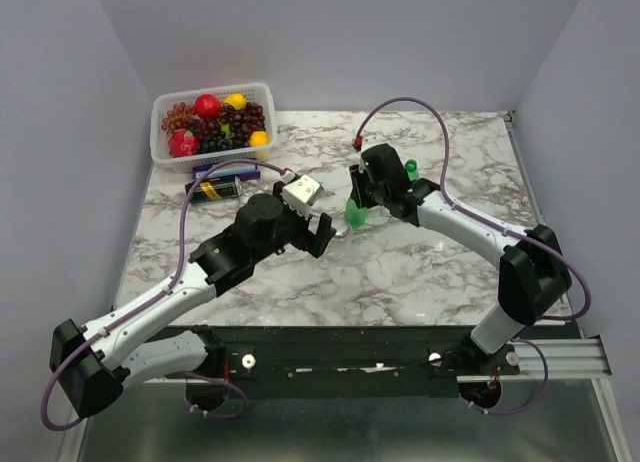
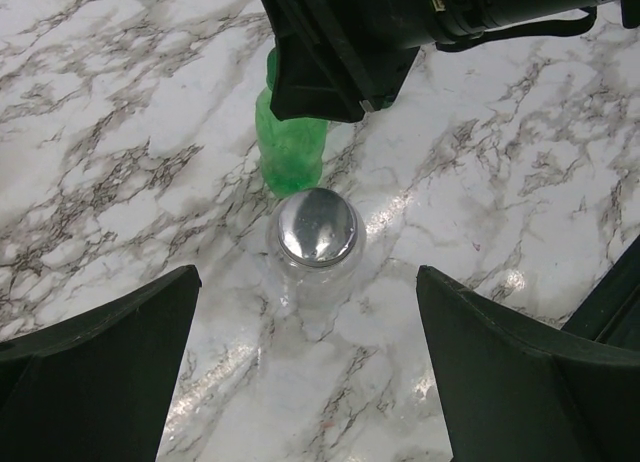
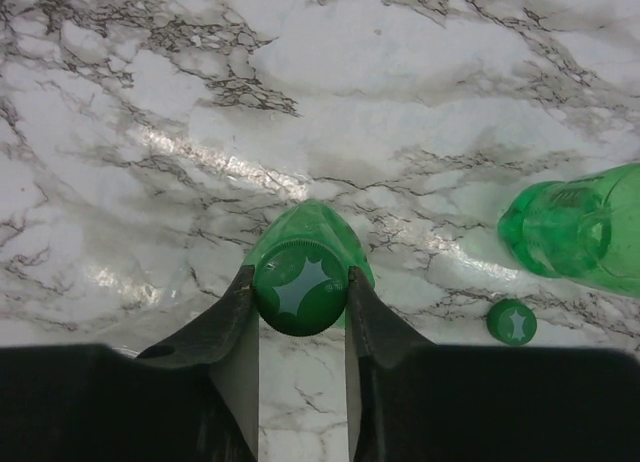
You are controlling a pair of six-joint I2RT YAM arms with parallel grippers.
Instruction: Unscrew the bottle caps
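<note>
Near: left claw [image 2: 306, 312] spread wide, hanging above clear bottle [image 2: 290, 282], silver cap [image 2: 317, 227] on. Just beyond: right claw [image 3: 299, 284] pinches green cap [image 3: 300, 287] of upright green bottle [image 3: 315, 222]. Beside it: second green bottle [image 3: 570, 227], uncapped, standing upright; loose cap [image 3: 511, 322] on table [image 3: 400, 62]. Far left: can [image 1: 215, 189], fruit basket [image 1: 160, 142].

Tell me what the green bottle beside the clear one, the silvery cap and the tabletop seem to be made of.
Green bottle: likely thin plastic, translucent and glossy.
Silvery cap: metal or metallised plastic, mirror-bright with reflections.
Tabletop: white marble pattern with grey veins, glossy glare; stone or laminate, cannot tell.
</note>
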